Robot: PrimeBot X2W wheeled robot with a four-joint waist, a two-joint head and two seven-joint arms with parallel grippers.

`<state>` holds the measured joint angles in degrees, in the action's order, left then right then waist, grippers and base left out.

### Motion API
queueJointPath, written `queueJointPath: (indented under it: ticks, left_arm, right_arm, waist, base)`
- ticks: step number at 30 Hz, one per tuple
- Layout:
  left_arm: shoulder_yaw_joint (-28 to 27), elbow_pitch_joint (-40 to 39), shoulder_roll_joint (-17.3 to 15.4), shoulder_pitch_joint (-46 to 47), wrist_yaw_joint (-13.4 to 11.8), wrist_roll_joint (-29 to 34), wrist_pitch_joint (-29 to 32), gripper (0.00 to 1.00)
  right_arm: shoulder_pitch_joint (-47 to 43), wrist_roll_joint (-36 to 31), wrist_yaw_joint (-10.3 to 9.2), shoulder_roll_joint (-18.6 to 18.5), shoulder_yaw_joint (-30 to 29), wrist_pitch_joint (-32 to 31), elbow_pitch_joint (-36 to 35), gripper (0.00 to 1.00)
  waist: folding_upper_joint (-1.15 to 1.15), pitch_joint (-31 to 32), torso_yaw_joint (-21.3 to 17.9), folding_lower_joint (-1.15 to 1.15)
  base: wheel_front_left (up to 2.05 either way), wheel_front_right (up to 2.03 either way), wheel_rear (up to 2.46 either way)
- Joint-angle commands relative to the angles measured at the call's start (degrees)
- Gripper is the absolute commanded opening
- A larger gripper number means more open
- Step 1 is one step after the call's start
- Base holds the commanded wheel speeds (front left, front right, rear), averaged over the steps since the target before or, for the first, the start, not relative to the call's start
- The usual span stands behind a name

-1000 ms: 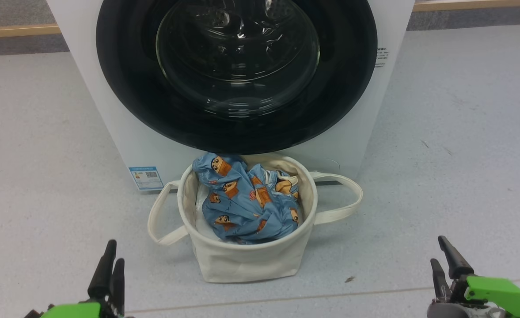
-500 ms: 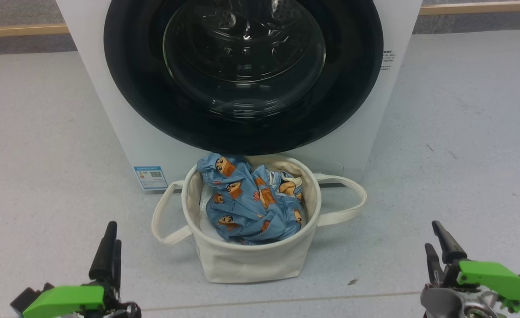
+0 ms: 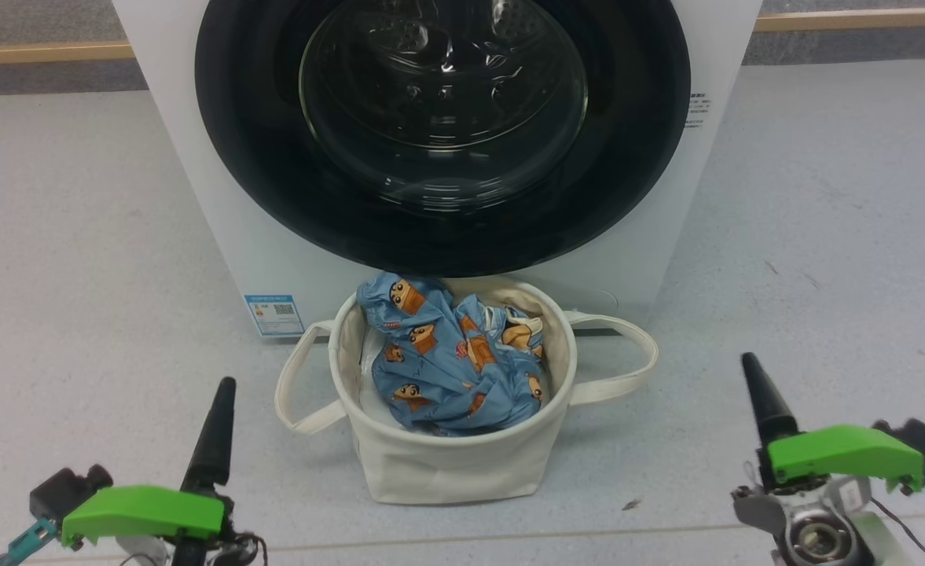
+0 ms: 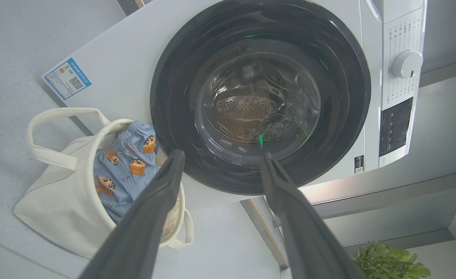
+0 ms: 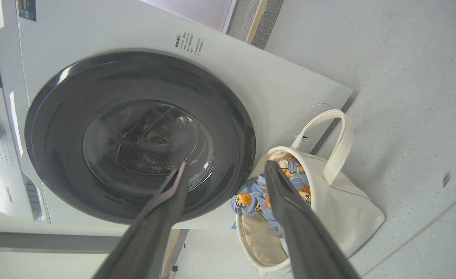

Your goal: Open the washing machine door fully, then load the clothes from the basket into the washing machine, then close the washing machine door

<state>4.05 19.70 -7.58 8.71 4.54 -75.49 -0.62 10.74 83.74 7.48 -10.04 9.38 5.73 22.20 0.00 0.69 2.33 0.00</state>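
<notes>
You're starting from the large round washing machine door, a wide glossy black rim around a bulging clear glass bowl. It lies shut against the front of the big white front-loading washing machine, so opening it looks like your step in hand. Directly below the door, close to the machine's front, the small round cream canvas basket stands on the grey floor. The light blue clothes printed with orange-brown cartoon faces are heaped inside it. Further below the door and out to either side, your left fingers and right fingers are spread wide with nothing between them, well apart from the door. No handle or recess is visible on the rim, so find the catch side before you commit an arm. Hook a finger behind the rim's edge rather than pressing on the glass, since that glossy surface will likely slip. Pull along the hinge's arc, not straight back, until the door is fully open. Watch the door's lower edge, which may brush the heaped clothes or the basket's rim.
</notes>
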Motion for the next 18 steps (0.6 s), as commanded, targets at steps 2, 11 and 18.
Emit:
queueJointPath:
  ticks: [2,11,18]
  left_arm:
    - [0.59,-1.14,-2.16,3.69,-0.29,3.66,-0.97,1.0]
    - [3.66,0.09,-4.1,4.47,-1.25,11.02,-2.46,1.0]
    - [5.1,0.25,-5.45,5.22,-1.93,15.65,-3.66,1.0]
  right_arm:
    - [3.84,-4.85,0.01,-1.22,2.3,0.81,-3.01,1.0]
    - [3.85,-14.53,0.01,-1.51,1.99,1.67,-3.55,1.0]
    - [3.92,-21.17,0.01,-0.24,1.03,2.42,-2.18,1.0]
  waist:
    - [0.0,0.07,0.13,0.0]
    - [0.0,0.37,0.56,0.0]
    - [0.0,0.57,1.04,0.0]
  base:
    - [0.0,0.0,0.0]
    - [0.0,0.0,0.0]
    - [0.0,0.0,0.0]
